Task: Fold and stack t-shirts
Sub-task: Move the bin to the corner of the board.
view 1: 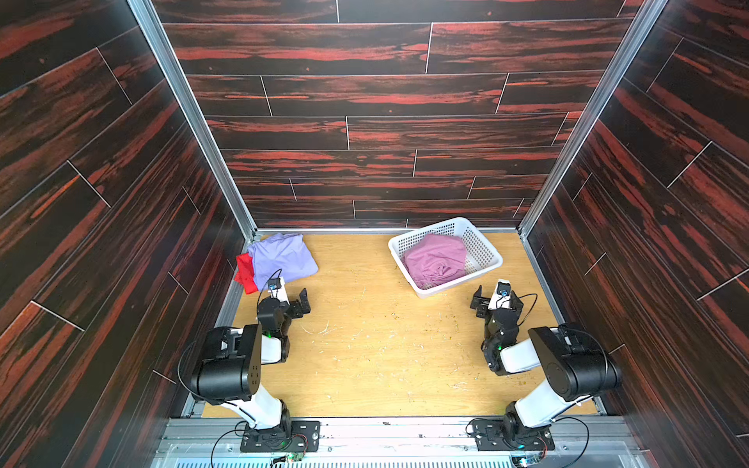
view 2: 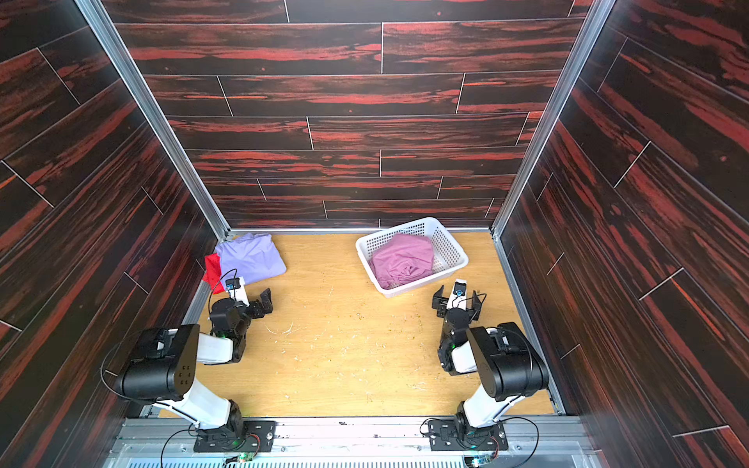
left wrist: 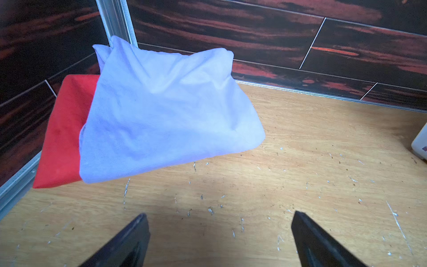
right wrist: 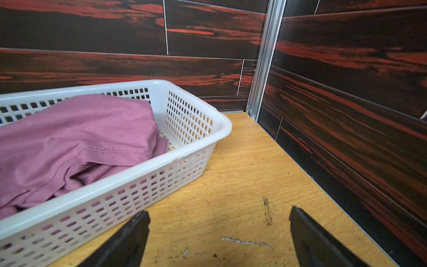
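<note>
A folded lavender t-shirt (view 1: 283,257) (left wrist: 166,115) lies in the far left corner on top of a red t-shirt (view 1: 245,273) (left wrist: 62,138), whose edge sticks out toward the left wall. A pink-mauve t-shirt (view 1: 435,259) (right wrist: 69,143) lies crumpled in the white basket (view 1: 458,283) (right wrist: 138,191) at the far right. My left gripper (view 1: 289,302) (left wrist: 219,216) hovers open just in front of the lavender shirt, nothing between its fingers. My right gripper (view 1: 496,302) (right wrist: 219,212) stands open beside the basket's near corner, holding nothing.
The wooden table (view 1: 385,344) is scratched and speckled with debris. Dark wood-pattern walls with aluminium posts (view 1: 190,113) enclose it on three sides. Both arm bases (view 1: 279,435) sit on a rail at the near edge.
</note>
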